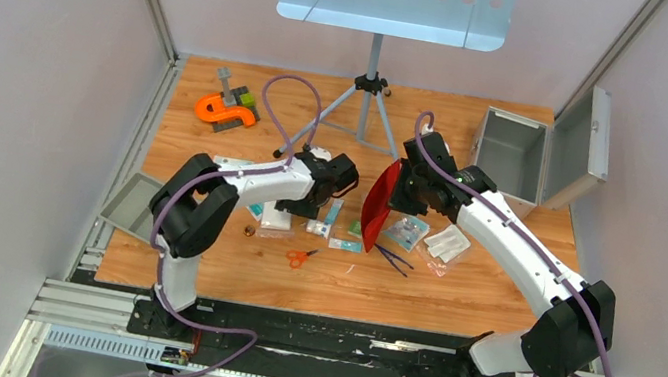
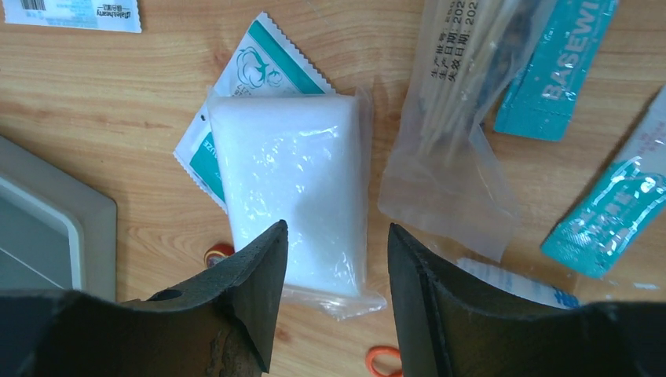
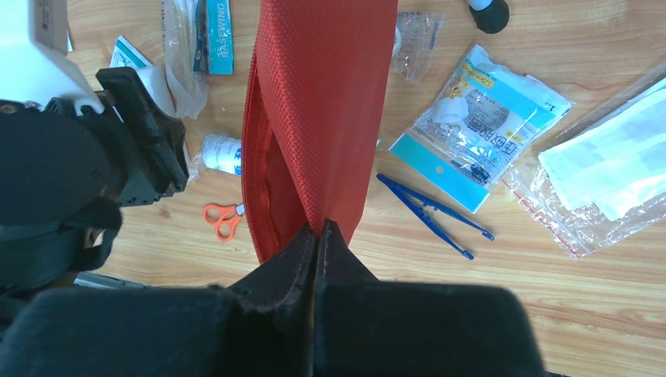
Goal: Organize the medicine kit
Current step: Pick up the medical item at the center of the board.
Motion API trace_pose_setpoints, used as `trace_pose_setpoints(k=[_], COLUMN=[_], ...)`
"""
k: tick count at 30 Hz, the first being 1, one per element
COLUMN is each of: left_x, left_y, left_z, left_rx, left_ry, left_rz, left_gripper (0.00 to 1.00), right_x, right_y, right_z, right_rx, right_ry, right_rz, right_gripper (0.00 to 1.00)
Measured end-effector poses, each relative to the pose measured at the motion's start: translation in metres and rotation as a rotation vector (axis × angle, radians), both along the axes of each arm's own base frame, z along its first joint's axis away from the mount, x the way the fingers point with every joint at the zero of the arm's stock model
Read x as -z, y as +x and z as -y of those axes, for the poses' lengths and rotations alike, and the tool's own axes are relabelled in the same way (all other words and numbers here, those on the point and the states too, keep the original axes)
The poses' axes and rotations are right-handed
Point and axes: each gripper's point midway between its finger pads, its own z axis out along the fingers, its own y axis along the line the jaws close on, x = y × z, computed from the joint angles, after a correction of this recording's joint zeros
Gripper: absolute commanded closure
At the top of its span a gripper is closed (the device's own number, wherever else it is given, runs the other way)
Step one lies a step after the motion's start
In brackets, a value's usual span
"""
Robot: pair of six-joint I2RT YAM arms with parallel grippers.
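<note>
**Caller:** Your left pincer [image 2: 336, 236] is spread wide and hangs right over the white padded packet in clear plastic wrap [image 2: 290, 181]. The packet's near end sits between the two fingers. I can't tell whether they touch it.

**Spotter:** Your right pincer [image 3: 318, 232] is pressed together on the edge of the red woven fabric pouch [image 3: 322, 102]. It's holding the pouch up off the wooden table, hanging down from the fingertips.

**Caller:** So you're at the pick-up step, I'd say: one arm holds the pouch, the other lines up on a packet. The boxy silver-grey aluminium medicine kit [image 1: 509, 156] stands beyond your right pincer and off to its right, well apart from it, with the hinged lid swung open.

**Spotter:** Watch what's under the left pincer. The white packet lies on top of a flat teal-and-white sachet [image 2: 263, 67], and a clear bag of long sticks [image 2: 455, 118] is just beside it on the right-hand finger's side.

**Caller:** Your next move is to come straight down and close on the white packet alone. The wrap looks slick and the pad soft, so squeeze across the middle, not the loose plastic edge.

**Spotter:** Whether the pouch mouth faces your left pincer I can't tell from here, so check that before you carry anything across.

**Caller:** There's plenty left to sort near your right pincer: the small orange-handled scissors [image 3: 222, 220] to its left and the blue plastic tweezers [image 3: 432, 214] to its right.
</note>
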Motion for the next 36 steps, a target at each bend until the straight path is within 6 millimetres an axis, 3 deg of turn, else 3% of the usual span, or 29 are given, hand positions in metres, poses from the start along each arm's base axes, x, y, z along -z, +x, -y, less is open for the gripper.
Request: trace_pose_setpoints(k=[8, 14, 18, 23, 25, 28, 33, 36], left_x=[0.017, 0.023, 0.021, 0.012, -0.002, -0.039, -0.122, -0.175], left_y=[0.003, 0.007, 0.008, 0.004, 0.0, -0.004, -0.007, -0.009], left_z=[-0.009, -0.014, -0.015, -0.016, -0.018, -0.017, 0.001, 0.021], left_rx=[-0.038, -0.048, -0.055, -0.06, -0.056, -0.036, 0.067, 0.154], left_ry=[0.067, 0.114, 0.126, 0.111, 0.084, 0.01, -0.222, -0.436], left_rz=[0.004, 0.022, 0.034, 0.034, 0.035, 0.073, 0.171, 0.228], left_gripper=[0.57, 0.86, 0.99, 1.0, 1.0, 1.0, 1.0, 1.0], right_x=[0.0, 0.0, -0.001, -0.002, -0.003, -0.003, -0.003, -0.004], right_y=[0.0, 0.0, 0.0, 0.0, 0.0, 0.0, 0.0, -0.001], right_z=[0.0, 0.0, 0.0, 0.0, 0.0, 0.0, 0.0, -0.002], right_rx=[-0.001, -0.001, 0.0, 0.0, 0.0, 0.0, -0.001, -0.007], right_ry=[0.0, 0.0, 0.0, 0.003, 0.005, 0.005, 0.006, 0.016], right_rz=[0.001, 0.001, 0.003, 0.007, 0.009, 0.009, 0.009, 0.007], right_gripper=[1.0, 1.0, 1.0, 1.0, 1.0, 1.0, 1.0, 1.0])
